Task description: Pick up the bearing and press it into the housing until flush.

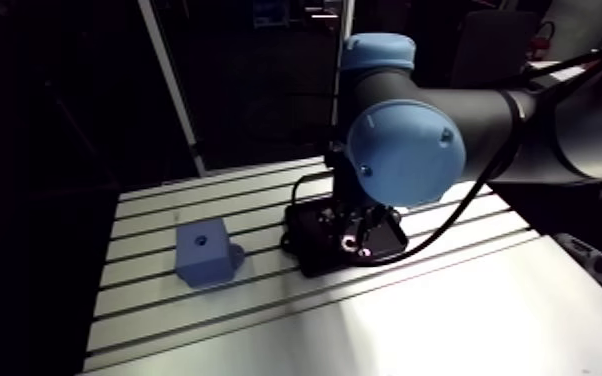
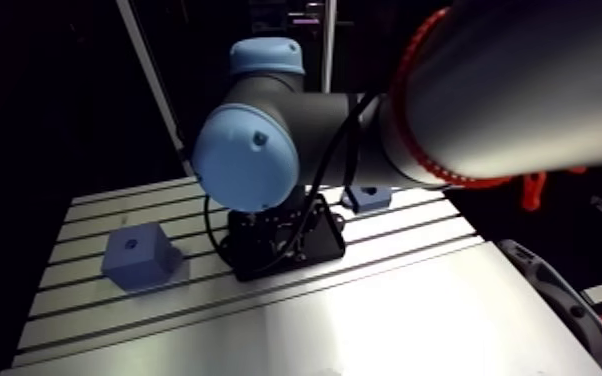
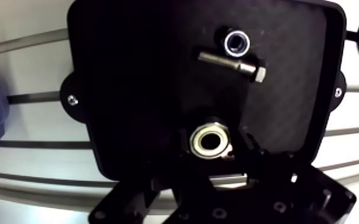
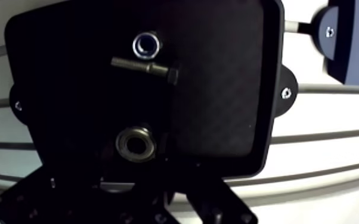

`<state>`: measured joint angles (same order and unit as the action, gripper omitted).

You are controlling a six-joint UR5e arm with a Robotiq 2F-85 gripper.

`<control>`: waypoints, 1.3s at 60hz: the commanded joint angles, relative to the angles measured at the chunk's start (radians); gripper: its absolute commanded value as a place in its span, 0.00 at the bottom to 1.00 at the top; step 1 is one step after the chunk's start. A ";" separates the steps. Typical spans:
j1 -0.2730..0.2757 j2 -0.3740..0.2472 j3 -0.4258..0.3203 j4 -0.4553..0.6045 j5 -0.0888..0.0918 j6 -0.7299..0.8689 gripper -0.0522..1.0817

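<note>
— Where's the bearing (image 3: 210, 140) right now?

— Lying flat in the black tray (image 3: 134, 71), hole facing up, in the part of the tray that sits under the gripper (image 1: 353, 226). In the wrist view it is right at the gripper's tip, with dark gripper parts close on both sides of it.

— Has the gripper got hold of it?

— I can't tell. It's black against a black tray, so whether it is apart or clamped on the bearing doesn't show. In the arm view it hangs straight down over the tray, low, below the big blue joint cap.

— Anything else in that tray?

— A bolt (image 3: 232, 64) lying on its side, ahead of the gripper and beyond the bearing. There's also a small metal ring (image 3: 237, 42) just past the bolt, very near it. Neither touches the bearing.

— And the blue pieces?

— Two of them. A blue block (image 1: 205, 252) stands on the table (image 1: 385, 320) left of the tray, well apart from it, with a small hole in its top face. A second blue block (image 2: 368, 197) sits by the tray's far right corner, close, with a strip of table between them.
</note>
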<state>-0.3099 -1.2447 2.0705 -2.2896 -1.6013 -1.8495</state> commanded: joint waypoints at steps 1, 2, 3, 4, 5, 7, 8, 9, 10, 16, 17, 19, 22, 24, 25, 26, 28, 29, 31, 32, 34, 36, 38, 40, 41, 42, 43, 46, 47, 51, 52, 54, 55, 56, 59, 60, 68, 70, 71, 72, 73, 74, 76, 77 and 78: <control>0.000 -0.001 0.001 0.000 0.001 -0.001 0.51; 0.000 0.001 0.001 0.000 0.001 -0.001 0.51; 0.000 0.001 0.001 0.000 0.001 -0.001 0.51; 0.000 -0.001 0.001 0.000 0.001 -0.001 0.52; 0.000 -0.001 0.001 0.000 0.001 -0.001 0.52; 0.000 -0.001 0.001 0.000 0.001 -0.001 0.52; 0.000 -0.002 0.001 0.000 0.001 -0.001 0.52; 0.000 -0.002 0.001 0.000 0.001 -0.001 0.52; 0.000 -0.002 0.001 0.000 0.001 -0.001 0.52; 0.000 -0.001 0.003 0.000 0.001 -0.001 0.52; 0.000 -0.002 0.003 0.000 0.001 -0.001 0.52; 0.000 -0.002 0.003 0.000 0.002 -0.001 0.52; -0.002 -0.002 0.003 0.000 0.002 -0.002 0.54; -0.002 -0.003 0.003 0.000 0.002 -0.003 0.54; -0.002 -0.003 0.003 0.000 0.002 -0.003 0.54; -0.002 -0.003 0.003 0.000 0.002 -0.003 0.55; -0.002 -0.003 0.003 0.000 0.002 -0.003 0.55; -0.002 -0.003 0.003 0.000 0.002 -0.003 0.55; -0.002 -0.005 0.003 0.000 0.002 -0.003 0.55; -0.002 -0.005 0.003 0.000 0.002 -0.003 0.55; -0.002 -0.006 0.003 0.000 0.002 -0.003 0.55; -0.002 -0.006 0.003 0.000 0.002 -0.003 0.55; -0.002 -0.007 0.003 0.000 0.001 -0.003 0.55; -0.002 -0.009 0.003 0.000 0.001 -0.003 0.55; -0.002 -0.012 0.003 0.001 0.001 -0.003 0.55; -0.002 -0.012 0.003 0.001 0.001 -0.003 0.55; 0.000 -0.013 0.001 0.003 0.001 -0.003 0.55; 0.000 -0.018 0.000 0.005 0.001 -0.003 0.55; 0.000 -0.018 0.000 0.005 0.001 -0.003 0.55; 0.000 -0.024 -0.003 0.007 -0.001 -0.003 0.56; 0.000 -0.024 -0.003 0.007 -0.001 -0.003 0.56; 0.000 -0.030 -0.007 0.016 -0.001 -0.004 0.56; 0.000 -0.030 -0.007 0.016 -0.001 -0.004 0.56; 0.000 -0.036 -0.009 0.023 -0.001 -0.004 0.56; 0.000 -0.042 -0.013 0.032 -0.001 -0.006 0.56; 0.000 -0.048 -0.018 0.041 -0.002 -0.009 0.56; 0.000 -0.070 -0.043 0.093 -0.001 -0.013 0.56; 0.001 -0.077 -0.048 0.105 -0.002 -0.016 0.56; 0.001 -0.085 -0.053 0.117 -0.002 -0.028 0.56; 0.001 -0.085 -0.053 0.117 -0.002 -0.028 0.56; 0.001 -0.091 -0.058 0.125 -0.002 -0.043 0.56; 0.001 -0.091 -0.058 0.125 -0.002 -0.043 0.56; -0.001 -0.097 -0.064 0.130 -0.002 -0.060 0.56; -0.003 -0.101 -0.071 0.134 -0.001 -0.077 0.56; -0.003 -0.101 -0.071 0.134 -0.001 -0.077 0.56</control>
<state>-0.3096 -1.3112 2.0322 -2.2078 -1.6029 -1.8712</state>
